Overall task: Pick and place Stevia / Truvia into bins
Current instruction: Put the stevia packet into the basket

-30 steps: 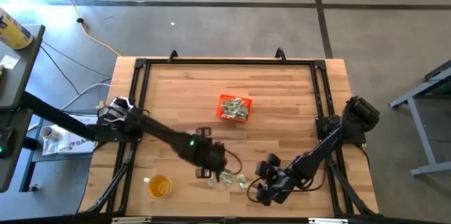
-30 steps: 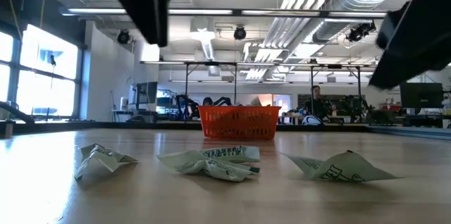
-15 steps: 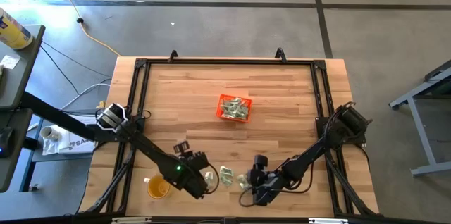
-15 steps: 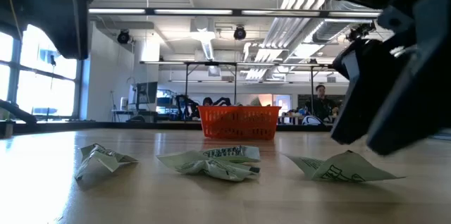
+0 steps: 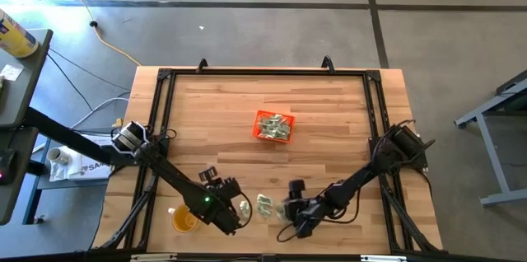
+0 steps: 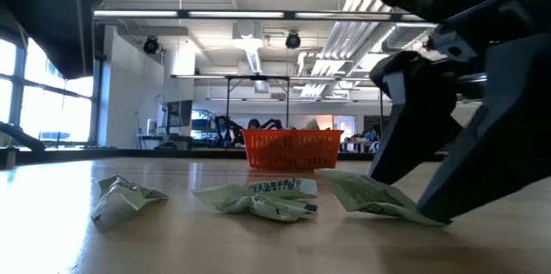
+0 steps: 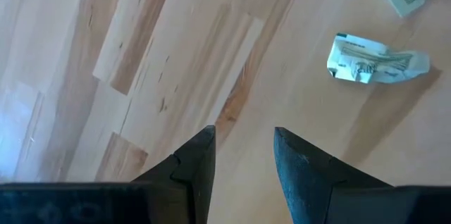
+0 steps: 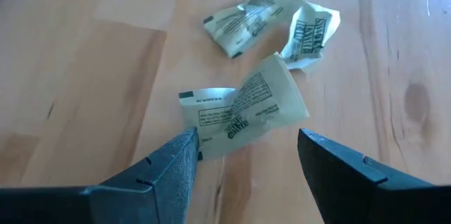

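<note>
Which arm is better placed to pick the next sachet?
Right. The right gripper is open with a sachet between its fingers. The left gripper is open over bare wood, sachets off to one side.

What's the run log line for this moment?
right gripper: open, straddling sachet | left gripper: open, above bare wood | orange bin: holds sachets | loose sachets remain

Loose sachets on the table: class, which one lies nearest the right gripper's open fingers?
The sachet lying between the right gripper fingers; the other two loose sachets lie beyond it.
</note>
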You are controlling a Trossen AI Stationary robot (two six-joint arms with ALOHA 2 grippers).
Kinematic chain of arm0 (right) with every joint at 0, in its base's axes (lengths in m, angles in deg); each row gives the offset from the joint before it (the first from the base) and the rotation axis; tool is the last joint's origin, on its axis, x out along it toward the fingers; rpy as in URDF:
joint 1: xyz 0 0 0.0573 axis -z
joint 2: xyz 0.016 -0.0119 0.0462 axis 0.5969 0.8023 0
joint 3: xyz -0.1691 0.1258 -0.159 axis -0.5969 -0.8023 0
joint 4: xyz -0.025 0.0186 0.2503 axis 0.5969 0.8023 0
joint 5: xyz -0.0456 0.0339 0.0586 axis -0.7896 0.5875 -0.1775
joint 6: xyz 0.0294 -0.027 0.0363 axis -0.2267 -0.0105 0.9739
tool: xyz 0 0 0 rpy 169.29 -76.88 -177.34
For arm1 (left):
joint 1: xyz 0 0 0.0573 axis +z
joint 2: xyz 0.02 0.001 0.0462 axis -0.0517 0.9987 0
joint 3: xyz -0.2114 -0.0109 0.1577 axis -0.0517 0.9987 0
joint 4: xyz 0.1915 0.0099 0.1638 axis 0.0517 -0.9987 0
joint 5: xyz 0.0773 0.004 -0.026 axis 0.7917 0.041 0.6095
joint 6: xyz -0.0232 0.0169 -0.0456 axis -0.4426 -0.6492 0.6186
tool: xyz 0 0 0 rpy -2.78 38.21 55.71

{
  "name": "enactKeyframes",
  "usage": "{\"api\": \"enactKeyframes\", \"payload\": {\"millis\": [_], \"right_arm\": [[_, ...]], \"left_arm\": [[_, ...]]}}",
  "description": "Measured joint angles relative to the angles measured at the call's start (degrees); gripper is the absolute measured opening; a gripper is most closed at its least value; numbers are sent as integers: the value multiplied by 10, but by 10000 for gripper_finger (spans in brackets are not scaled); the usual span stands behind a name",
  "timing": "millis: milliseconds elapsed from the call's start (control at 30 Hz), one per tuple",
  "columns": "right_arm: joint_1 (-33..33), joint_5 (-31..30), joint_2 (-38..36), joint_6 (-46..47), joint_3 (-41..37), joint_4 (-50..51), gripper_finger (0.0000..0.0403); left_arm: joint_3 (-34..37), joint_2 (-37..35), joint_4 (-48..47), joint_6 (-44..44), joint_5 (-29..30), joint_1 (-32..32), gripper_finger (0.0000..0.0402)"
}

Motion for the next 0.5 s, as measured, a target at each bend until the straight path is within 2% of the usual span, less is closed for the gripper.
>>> {"api": "enactKeyframes", "payload": {"millis": [100,233,300,500], "right_arm": [[19,21,0,33,0,-2,236],[56,34,0,166,1,28,228],[70,13,-1,217,3,63,216],[98,-102,-7,320,1,158,163]], "left_arm": [[0,0,0,0,-1,0,177],[0,0,0,1,-1,0,177],[0,0,0,1,-1,0,177],[0,0,0,1,-2,0,177]]}}
